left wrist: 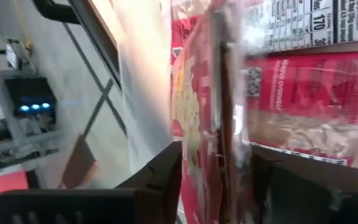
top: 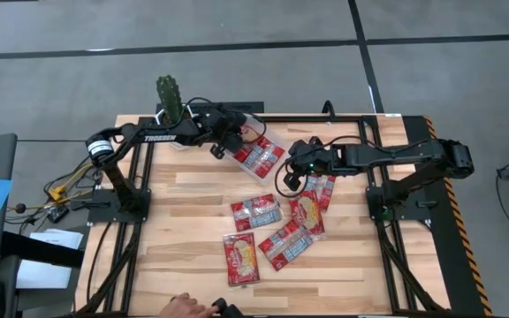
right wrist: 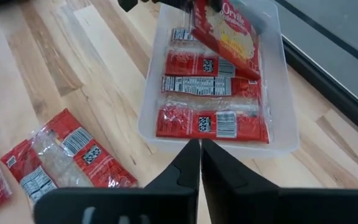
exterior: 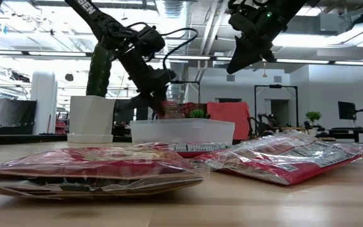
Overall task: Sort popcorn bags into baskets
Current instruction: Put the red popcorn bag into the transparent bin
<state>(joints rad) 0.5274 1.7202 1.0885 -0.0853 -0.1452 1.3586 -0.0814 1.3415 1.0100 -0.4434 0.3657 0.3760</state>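
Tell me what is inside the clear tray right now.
The clear shallow plastic tray holds two flat red popcorn bags side by side. The left claw holds a third red bag tilted above them, hiding the tray's far end.

"Orville" in white script on the red popcorn bag (right wrist: 225, 28) held tilted over the clear basket (right wrist: 278, 93), right wrist view. Left wrist view: bag (left wrist: 309, 87) in the basket shows "MOVIE OVERWRAP"-like small print, partly legible; the bag (left wrist: 303, 22) above it has a nutrition panel with "170" and "Facts". "TROSSEN" lettering on the left arm (top: 157, 137), high view, barely readable. Barcodes on bags, digits unreadable.
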